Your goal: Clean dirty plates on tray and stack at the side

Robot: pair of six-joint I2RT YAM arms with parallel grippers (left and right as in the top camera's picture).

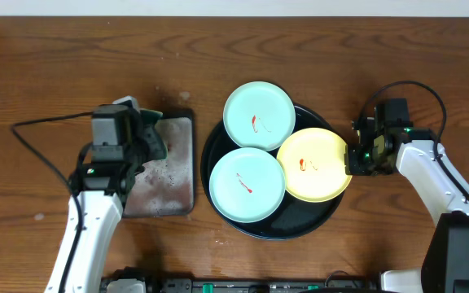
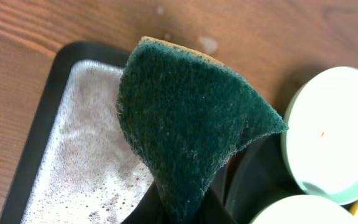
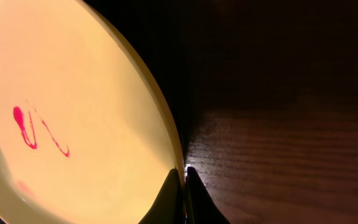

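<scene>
Plates: three, all on the tray (image 1: 215,138); upper mint plate (image 1: 258,115), lower mint plate (image 1: 247,185), yellow plate (image 1: 314,164) at right; red smears on each.
Progress: none wiped or stacked, seemingly; everything left.
Right gripper (image 3: 183,193): pinched on the yellow plate's rim.
Left gripper (image 1: 149,138): clamping green sponge (image 2: 191,124) above grey tray (image 1: 169,191).
Edges: plates crowded together, yellow one overhanging the tray's rim.
Room: bare table (image 1: 55,65) beyond both trays.
</scene>
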